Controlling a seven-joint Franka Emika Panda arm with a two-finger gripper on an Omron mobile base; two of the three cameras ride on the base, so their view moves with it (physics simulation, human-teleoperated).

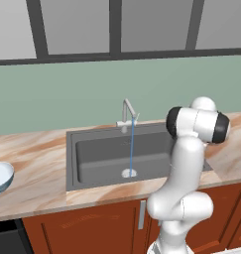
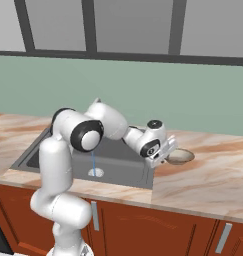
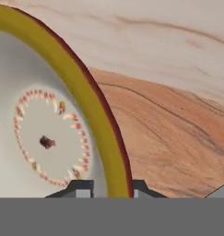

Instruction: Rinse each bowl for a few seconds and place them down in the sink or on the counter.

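- Finger tips of the gripper (image 3: 112, 186) rise at 6 o'clock in the hand view, one on each side of the beige bowl's (image 3: 49, 138) mustard rim — inner tip over the grey inside, outer tip over the counter (image 3: 168, 115).
- Jaws stand narrow around that rim; whether they press on it or have just let go, I cannot tell.
- From the right base view the beige bowl (image 2: 180, 157) sits on the counter (image 2: 203, 180) at 3 o'clock of the sink (image 2: 118, 161), with the gripper (image 2: 165, 152) at the bowl's 9 o'clock edge.
- Off at 9 o'clock of the sink (image 1: 92, 149) in the left base view, the pale blue bowl (image 1: 0, 176) rests on the counter (image 1: 32, 183), well apart from the arm.
- Water (image 1: 132, 144) runs from the tap (image 1: 128, 110) to the drain.
- Handling, as a judgement: both bowls look stiff, light and glossy — likely slippery when wet and liable to chip if dropped.
- Best hold is probably the rim, one finger inside and one outside, since the body is too wide to span; expect the bowl to tilt from a one-sided pinch.
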